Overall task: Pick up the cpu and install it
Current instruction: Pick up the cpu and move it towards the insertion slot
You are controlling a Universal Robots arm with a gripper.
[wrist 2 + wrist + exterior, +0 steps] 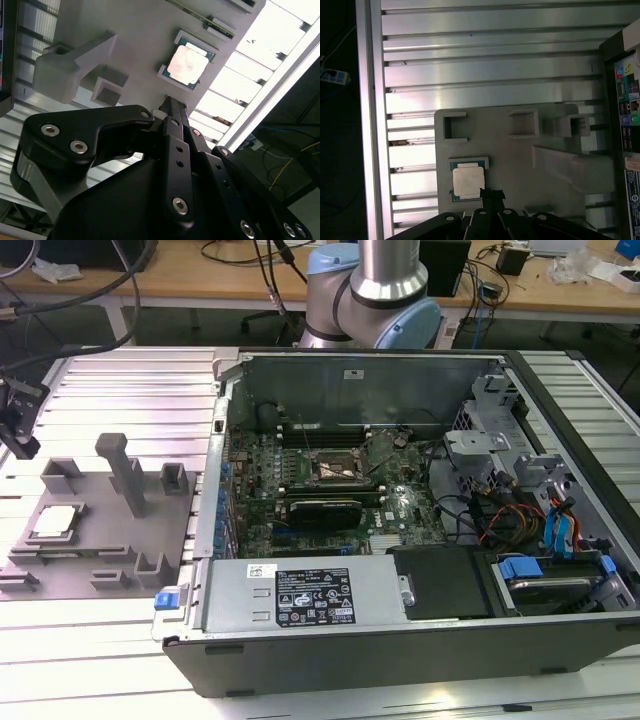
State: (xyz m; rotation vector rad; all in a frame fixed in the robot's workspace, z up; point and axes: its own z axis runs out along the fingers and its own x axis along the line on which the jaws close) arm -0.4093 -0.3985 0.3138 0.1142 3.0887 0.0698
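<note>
the cpu (55, 522) is seen lying flat, silvery top up, in a shallow recess of the grey holder plate (110, 565). the plate is set on the slatted counter (130, 380) at the exterior view's left, right beside the open computer case (400, 650) with the empty socket (335, 468) on its board.

in the second wrist view the gripper (170, 102) is pointed toward the cpu (187, 66), which lies beyond the tips, along the line of the fingers and untouched. in the first wrist view the tips of the gripper (489, 192) are lined up near one corner of the cpu (468, 181). they are held well above it.

the jaws appear to be closed together, with nothing gripped. the chip is square, so no long axis is offered, and its sides are laid parallel to the plate's edges.
</note>
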